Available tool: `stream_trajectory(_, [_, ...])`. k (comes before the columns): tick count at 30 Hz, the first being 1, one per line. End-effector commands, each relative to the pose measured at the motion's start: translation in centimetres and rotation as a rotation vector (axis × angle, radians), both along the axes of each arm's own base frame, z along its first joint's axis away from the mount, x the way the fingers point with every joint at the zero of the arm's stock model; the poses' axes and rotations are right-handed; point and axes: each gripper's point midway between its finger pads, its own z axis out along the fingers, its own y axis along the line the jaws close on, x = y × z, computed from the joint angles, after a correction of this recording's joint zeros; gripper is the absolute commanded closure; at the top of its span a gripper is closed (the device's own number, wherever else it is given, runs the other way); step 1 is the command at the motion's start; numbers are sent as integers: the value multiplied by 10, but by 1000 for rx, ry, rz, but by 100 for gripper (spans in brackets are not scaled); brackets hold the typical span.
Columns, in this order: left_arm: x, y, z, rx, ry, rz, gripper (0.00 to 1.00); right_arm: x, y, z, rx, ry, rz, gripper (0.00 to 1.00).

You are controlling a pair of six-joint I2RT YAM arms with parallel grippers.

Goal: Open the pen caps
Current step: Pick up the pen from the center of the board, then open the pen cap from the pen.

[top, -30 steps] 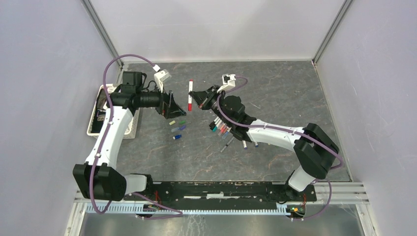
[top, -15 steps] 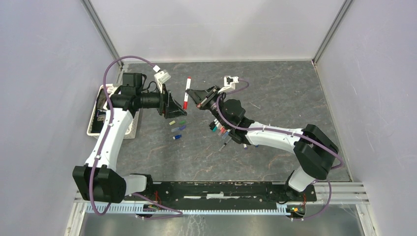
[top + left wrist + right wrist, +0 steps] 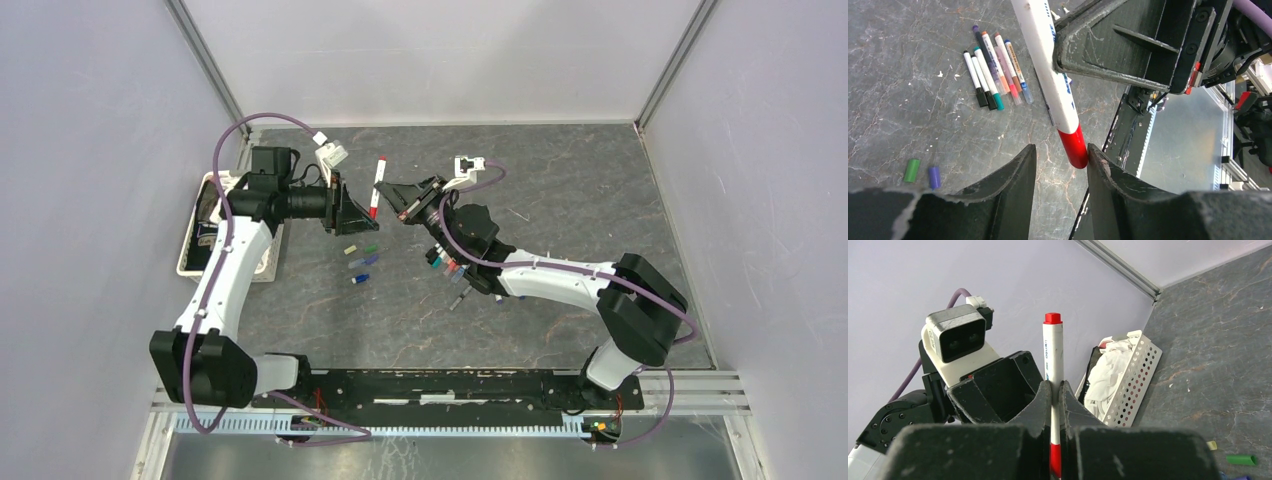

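Midway through the job, the right hand [image 3: 1054, 390] is clenched on the white barrel of a red pen [image 3: 376, 188], holding it in the air off the tabletop [image 3: 560, 190], toward the far edge and left of the middle. The left hand [image 3: 1060, 150] faces it with fingers spread, one on either side of the red cap [image 3: 1073, 144]. The cap's tip sits just beside one finger [image 3: 1098, 165], but nothing is squeezed yet.

Judging by what lies about, part of the work is done. A handful of loose caps [image 3: 360, 262], yellow, green, purple and blue, lie apart from any pen toward the left side of the tabletop, below the left hand. The red cap is on its barrel, so this pen's pull has not begun. A row of other pens [image 3: 993, 75] lies side by side near the middle of the tabletop, partly hidden under the right arm in the top view. Their dark, teal, pink and blue ends look capped, though this cannot be confirmed. If so, several remain.

The red pen is a slim white tube with blue print along its side, a small red plug at the upper end and a longer glossy red cap at the lower, tilted slightly from upright.
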Motion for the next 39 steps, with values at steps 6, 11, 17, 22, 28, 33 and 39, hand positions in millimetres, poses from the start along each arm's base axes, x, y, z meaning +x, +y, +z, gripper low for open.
stream_trajectory(6, [3,-6,10,-44,1,-22,66,-9,-1,16,45,-42,1,100])
stream_trajectory(11, [5,-5,8,-35,-9,-20,94,-10,1,11,35,-41,13,100])
stream_trajectory(17, [2,5,-9,70,-88,-54,98,-13,2,7,-30,-52,54,94])
stream_trajectory(22, [0,30,-42,292,-223,-111,98,-8,-14,-6,-146,-45,147,66])
stream_trajectory(28, [-18,62,-84,534,-363,-283,98,-9,-52,-21,-262,-50,312,39])
stream_trajectory(33, [-36,75,-99,643,-443,-467,98,-21,-44,-39,-393,-38,542,33])
stream_trajectory(39, [-44,71,-108,773,-524,-617,98,-48,-23,-72,-416,46,756,30])
